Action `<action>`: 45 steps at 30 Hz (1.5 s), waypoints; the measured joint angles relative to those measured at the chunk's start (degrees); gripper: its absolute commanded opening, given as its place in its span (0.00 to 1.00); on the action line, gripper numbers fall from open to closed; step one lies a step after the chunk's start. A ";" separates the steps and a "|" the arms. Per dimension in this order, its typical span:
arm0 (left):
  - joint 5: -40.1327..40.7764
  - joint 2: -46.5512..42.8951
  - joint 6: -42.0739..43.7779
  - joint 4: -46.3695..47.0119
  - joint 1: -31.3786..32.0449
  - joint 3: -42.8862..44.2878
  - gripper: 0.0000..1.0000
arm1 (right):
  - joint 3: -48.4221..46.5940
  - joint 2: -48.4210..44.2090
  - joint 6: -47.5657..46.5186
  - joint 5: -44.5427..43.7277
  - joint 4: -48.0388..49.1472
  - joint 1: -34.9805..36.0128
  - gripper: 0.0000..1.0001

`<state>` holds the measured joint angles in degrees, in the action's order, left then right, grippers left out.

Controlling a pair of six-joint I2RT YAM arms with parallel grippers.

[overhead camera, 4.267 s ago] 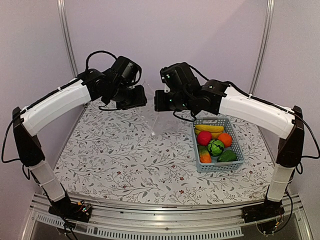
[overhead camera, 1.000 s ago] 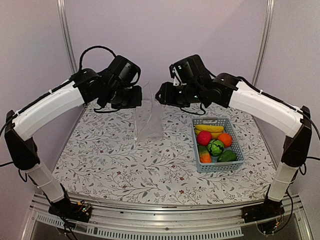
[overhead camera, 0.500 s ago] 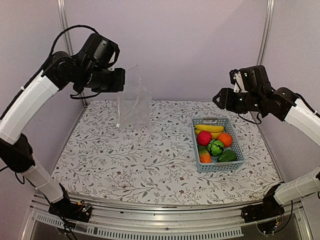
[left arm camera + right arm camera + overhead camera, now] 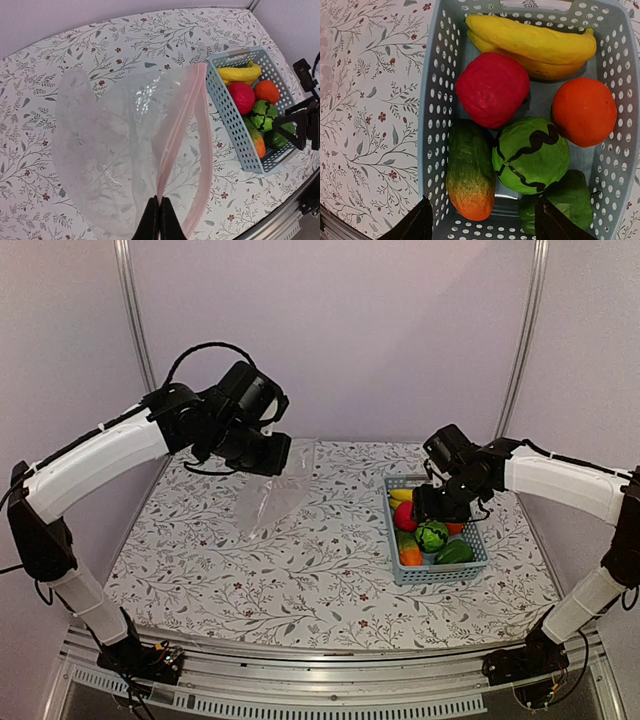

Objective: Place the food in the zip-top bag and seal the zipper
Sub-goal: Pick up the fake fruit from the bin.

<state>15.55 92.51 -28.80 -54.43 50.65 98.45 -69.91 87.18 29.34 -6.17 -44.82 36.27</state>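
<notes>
**Floral table [image 4: 250, 580]: nothing bagged yet**

Near the right edge, all the food [image 4: 492, 90] sits in its blue basket [image 4: 445, 575], right gripper [image 4: 482, 220] spread wide above. Farther back, left gripper [image 4: 159, 216] pinches the zip-top bag [image 4: 100, 150] by its pink zipper [image 4: 186, 117], unsealed.

Spread with a white leaf-and-berry printed tablecloth [image 4: 300, 570]; carries a light-blue plastic mesh basket [image 4: 445, 574] at right; seemingly touched, left of centre, by the lower end of a clear crinkly plastic bag [image 4: 262, 502]
</notes>
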 measured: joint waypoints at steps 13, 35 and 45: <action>-5.14 3.37 -7.61 7.19 4.00 -0.33 0.00 | 3.91 3.10 -0.11 1.92 0.92 -5.22 0.73; -8.70 2.38 -7.91 9.73 4.87 -2.99 0.00 | 5.01 7.76 0.74 -1.60 5.51 -5.16 0.70; -9.16 4.17 -7.23 10.03 4.33 -0.87 0.00 | -1.53 9.40 -0.31 -4.13 4.31 -5.16 0.82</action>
<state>6.39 96.68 -36.03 -44.40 54.98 97.58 -71.44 96.57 29.04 -10.31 -40.51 31.11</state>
